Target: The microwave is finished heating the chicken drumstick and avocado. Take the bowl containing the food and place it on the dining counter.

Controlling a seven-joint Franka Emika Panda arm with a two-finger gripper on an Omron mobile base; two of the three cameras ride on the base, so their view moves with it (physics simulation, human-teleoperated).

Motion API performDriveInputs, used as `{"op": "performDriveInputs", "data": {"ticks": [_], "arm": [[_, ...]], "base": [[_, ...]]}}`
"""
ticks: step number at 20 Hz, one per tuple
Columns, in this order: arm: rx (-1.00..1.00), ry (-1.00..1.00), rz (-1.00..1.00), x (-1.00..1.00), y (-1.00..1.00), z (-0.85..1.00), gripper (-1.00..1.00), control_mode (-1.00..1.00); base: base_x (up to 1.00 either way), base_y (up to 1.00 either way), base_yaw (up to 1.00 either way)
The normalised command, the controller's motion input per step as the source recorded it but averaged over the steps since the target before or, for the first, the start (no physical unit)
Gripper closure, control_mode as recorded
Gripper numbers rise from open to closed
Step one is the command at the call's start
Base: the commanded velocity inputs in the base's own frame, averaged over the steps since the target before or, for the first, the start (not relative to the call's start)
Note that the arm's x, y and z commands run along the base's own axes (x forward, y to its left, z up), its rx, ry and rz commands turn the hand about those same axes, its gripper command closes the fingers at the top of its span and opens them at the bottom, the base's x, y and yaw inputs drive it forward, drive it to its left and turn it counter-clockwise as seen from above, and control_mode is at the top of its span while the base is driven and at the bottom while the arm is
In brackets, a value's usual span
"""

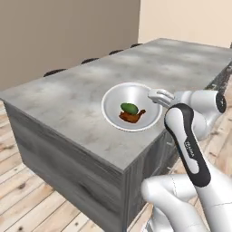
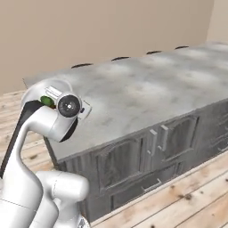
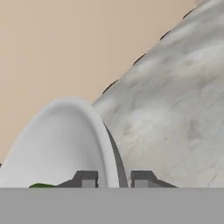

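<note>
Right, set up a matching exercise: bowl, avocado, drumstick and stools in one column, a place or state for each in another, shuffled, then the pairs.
Things:
1. bowl
2. avocado
3. chicken drumstick
4. stools

Places or states:
A. reddish-brown, lying in the bowl on the side nearer the robot
B. dark, lined up along the far side of the dining counter
C. rim pinched between the fingers, at the counter's near edge
D. green, in the middle of the bowl, touching the brown piece

Pairs: 1-C, 2-D, 3-A, 4-B
</note>
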Motion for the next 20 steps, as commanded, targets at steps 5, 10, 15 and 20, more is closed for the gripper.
{"op": "performDriveInputs", "data": {"ticks": [5,10,15,20], "arm": [[0.00,0.00,0.00,0.00,0.00,0.00,1.00,1.00],[0.00,0.00,0.00,0.00,0.00,0.00,1.00,1.00],[0.00,0.00,0.00,0.00,0.00,0.00,1.00,1.00],[0.00,0.00,0.00,0.00,0.00,0.00,1.00,1.00]], "base": [[-0.70,0.61,0.65],[0.01,1.00,0.18],[0.60,1.00,-0.22],[0.94,1.00,-0.38]]}}
